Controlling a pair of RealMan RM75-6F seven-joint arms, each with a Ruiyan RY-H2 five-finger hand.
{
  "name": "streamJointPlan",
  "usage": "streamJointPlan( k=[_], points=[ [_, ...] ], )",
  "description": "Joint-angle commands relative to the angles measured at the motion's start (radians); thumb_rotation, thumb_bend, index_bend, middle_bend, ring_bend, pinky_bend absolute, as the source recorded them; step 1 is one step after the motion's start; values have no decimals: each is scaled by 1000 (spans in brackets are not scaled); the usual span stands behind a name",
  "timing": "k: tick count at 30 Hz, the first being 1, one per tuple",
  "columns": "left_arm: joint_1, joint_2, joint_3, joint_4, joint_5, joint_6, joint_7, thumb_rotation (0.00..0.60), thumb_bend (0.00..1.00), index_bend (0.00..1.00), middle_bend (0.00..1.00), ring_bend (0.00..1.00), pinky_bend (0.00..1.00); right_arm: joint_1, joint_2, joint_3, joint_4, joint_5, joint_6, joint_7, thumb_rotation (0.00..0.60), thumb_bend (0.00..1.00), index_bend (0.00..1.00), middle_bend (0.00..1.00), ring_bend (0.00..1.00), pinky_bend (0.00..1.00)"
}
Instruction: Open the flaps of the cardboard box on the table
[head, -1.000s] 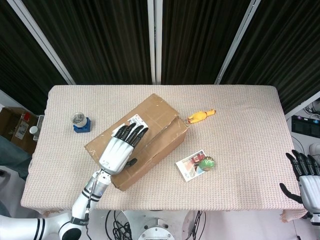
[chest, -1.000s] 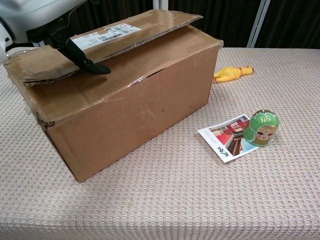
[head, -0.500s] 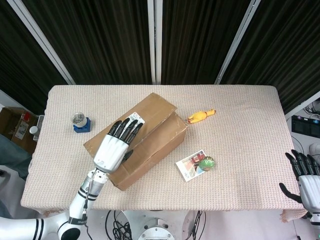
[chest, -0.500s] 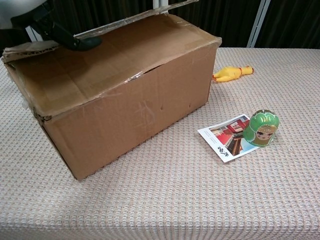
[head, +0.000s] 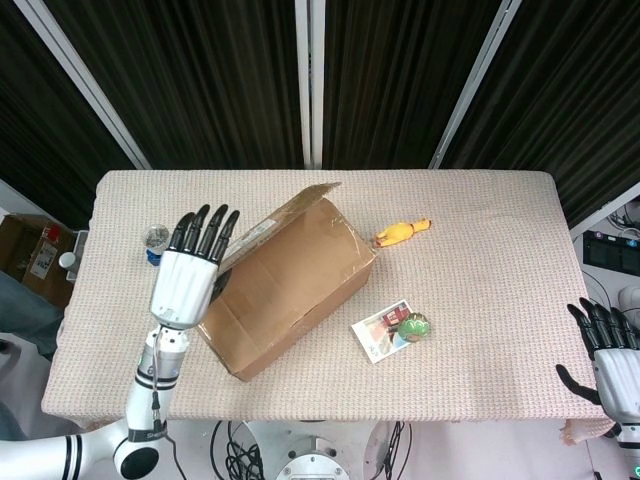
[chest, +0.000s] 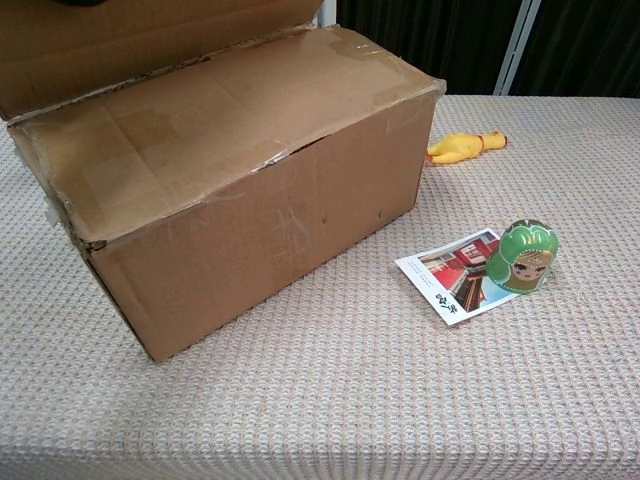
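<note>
The cardboard box lies at an angle on the left half of the table. Its far long flap stands raised, nearly upright; in the chest view this flap rises at the top left. The near long flap lies flat over the box. My left hand is at the flap's outer side by its left end, fingers straight and spread; its thumb is hidden. My right hand hangs open beyond the table's near right corner, far from the box.
A yellow rubber chicken lies right of the box. A green nesting doll stands on a picture card nearer the front. A small globe on a blue base sits just left of my left hand's fingers. Dark curtains back the table.
The far flap has swung from lying flat to nearly upright. My left hand rose and moved left with it. The right hand has stayed put.
</note>
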Motion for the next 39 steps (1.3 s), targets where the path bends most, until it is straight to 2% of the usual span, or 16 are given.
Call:
streamJointPlan(
  k=[1, 13, 17, 20, 24, 28, 31, 35, 39],
  points=[
    [-9, 2, -36, 48, 11, 22, -3, 600, 266, 30, 79, 95, 209, 0, 1, 0, -3, 0, 1, -4, 600, 176, 0, 0, 0, 0],
    [-49, -5, -94, 261, -65, -24, -42, 600, 265, 16, 33, 89, 206, 1, 8, 0, -21, -4, 3, -22, 600, 176, 0, 0, 0, 0],
    [-48, 7, -104, 280, -123, -46, -37, 600, 264, 9, 29, 88, 205, 0, 15, 2, -30, -8, 10, -27, 600, 176, 0, 0, 0, 0],
    [-42, 27, -109, 260, -138, -45, -52, 600, 265, 7, 29, 88, 205, 1, 21, 3, -38, -12, 14, -30, 600, 176, 0, 0, 0, 0],
    [-14, 68, -120, 175, -173, -41, -129, 600, 227, 7, 44, 89, 206, 8, 27, 6, -45, -42, 32, -26, 600, 176, 0, 0, 0, 0],
    [51, 157, -125, 30, -255, -51, -222, 600, 96, 15, 92, 90, 209, 25, 49, 21, -69, -98, 68, -39, 600, 176, 0, 0, 0, 0],
    [122, 248, -110, -63, -280, -41, -308, 600, 89, 43, 102, 91, 212, 57, 85, 36, -114, -152, 75, -55, 600, 176, 0, 0, 0, 0],
    [242, 371, -35, -89, -216, -10, -474, 600, 72, 81, 112, 91, 212, 135, 142, 63, -207, -222, 26, -66, 600, 193, 0, 0, 0, 0],
    [343, 451, 48, -22, -164, 17, -607, 600, 63, 99, 122, 91, 211, 235, 185, 107, -314, -236, -81, -94, 600, 428, 0, 1, 0, 0]
  ],
)
